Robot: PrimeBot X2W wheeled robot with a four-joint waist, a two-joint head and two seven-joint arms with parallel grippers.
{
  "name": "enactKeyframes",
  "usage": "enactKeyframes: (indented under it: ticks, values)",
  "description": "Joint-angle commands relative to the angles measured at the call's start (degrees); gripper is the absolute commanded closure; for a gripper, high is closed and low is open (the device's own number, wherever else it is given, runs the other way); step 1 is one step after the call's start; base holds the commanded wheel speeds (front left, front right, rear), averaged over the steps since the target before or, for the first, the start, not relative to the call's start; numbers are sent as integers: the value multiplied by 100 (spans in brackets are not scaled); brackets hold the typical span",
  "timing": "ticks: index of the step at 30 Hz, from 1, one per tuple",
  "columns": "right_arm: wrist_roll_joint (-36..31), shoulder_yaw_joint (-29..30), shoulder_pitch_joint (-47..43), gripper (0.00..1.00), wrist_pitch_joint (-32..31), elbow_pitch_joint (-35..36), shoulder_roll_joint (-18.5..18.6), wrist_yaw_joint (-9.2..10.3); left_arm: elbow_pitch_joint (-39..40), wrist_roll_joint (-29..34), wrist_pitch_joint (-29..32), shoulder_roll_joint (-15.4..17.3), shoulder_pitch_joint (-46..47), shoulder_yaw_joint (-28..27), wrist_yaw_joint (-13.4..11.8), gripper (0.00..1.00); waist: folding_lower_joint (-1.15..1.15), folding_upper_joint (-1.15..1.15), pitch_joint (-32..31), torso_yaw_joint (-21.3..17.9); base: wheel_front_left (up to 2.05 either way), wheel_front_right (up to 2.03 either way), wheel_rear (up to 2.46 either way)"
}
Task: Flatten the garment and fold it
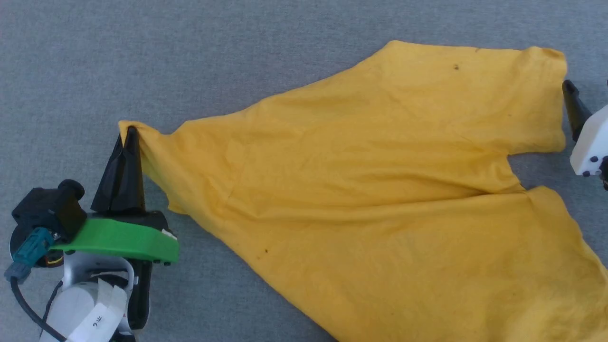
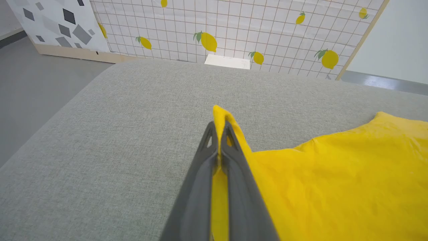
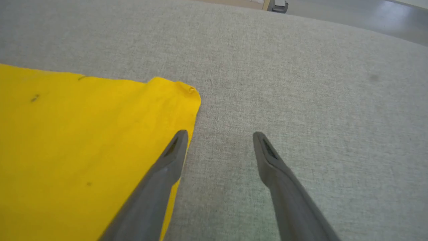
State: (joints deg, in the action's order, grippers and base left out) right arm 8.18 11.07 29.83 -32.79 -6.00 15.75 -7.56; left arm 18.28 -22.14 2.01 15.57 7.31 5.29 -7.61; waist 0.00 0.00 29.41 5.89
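The garment [image 1: 380, 180] is a plain yellow T-shirt spread over the grey surface, stretched from lower left to upper right in the head view. My left gripper [image 1: 129, 135] is shut on its pointed left corner, with yellow cloth pinched between the dark fingers [image 2: 219, 134]. At the far right edge my right gripper [image 1: 570, 90] stands open just beside the shirt's right sleeve hem. In the right wrist view its left finger [image 3: 177, 144] lies along the garment [image 3: 83, 140] edge, the other finger over bare fabric, nothing between them [image 3: 219, 135].
The shirt lies on a wide grey fabric-covered surface [image 1: 190, 61] with rounded edges [image 2: 83, 87]. Beyond it stand a lemon-patterned grid panel [image 2: 234, 30] and a white panel with grey shapes [image 2: 57, 23]. Grey floor [image 2: 30, 80] lies to the side.
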Motion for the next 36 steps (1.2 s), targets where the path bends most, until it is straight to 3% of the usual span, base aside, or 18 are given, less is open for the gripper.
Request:
enactKeyframes:
  ticks: [1, 9, 10, 11, 17, 25, 30, 36]
  values:
    - [42, -58, 154, 0, 23, -125, 0, 8, 34, 91, -19, -14, 86, 18, -12, 100, 0, 0, 115, 122, 0, 0, 0]
    - [163, -259, 346, 0, -38, -554, -30, 8, 2, 65, -3, -54, 81, 129, -5, 100, 0, 0, 178, 218, 0, 0, 0]
    - [205, -257, 368, 73, -115, -621, -27, 8, -16, 65, -2, -60, 88, 147, -3, 100, 0, 0, 171, 225, 0, 0, 0]
    - [231, -252, 385, 100, -157, -662, -25, 8, -35, 63, -3, -66, 94, 161, -1, 100, 0, 0, 157, 230, 0, 0, 0]
    - [231, -130, 400, 100, 17, -760, -61, 8, -219, 35, -37, -74, 110, 217, 31, 100, 0, 0, -149, 179, 0, 0, 0]
    - [182, 108, 280, 100, 1019, -586, -313, 8, -692, 132, -200, 42, 661, 263, 183, 100, 0, 0, -976, -123, 0, 0, 0]
    - [283, -62, 334, 100, 1609, -298, -490, 8, -943, 339, -307, 131, 1369, 363, 285, 100, 0, 0, -1562, -433, 0, 0, 0]
    - [503, -500, 583, 100, 1860, 1, -555, 8, -1203, 472, -105, 246, 2257, 505, 444, 100, 0, 0, -2168, -828, 0, 0, 0]
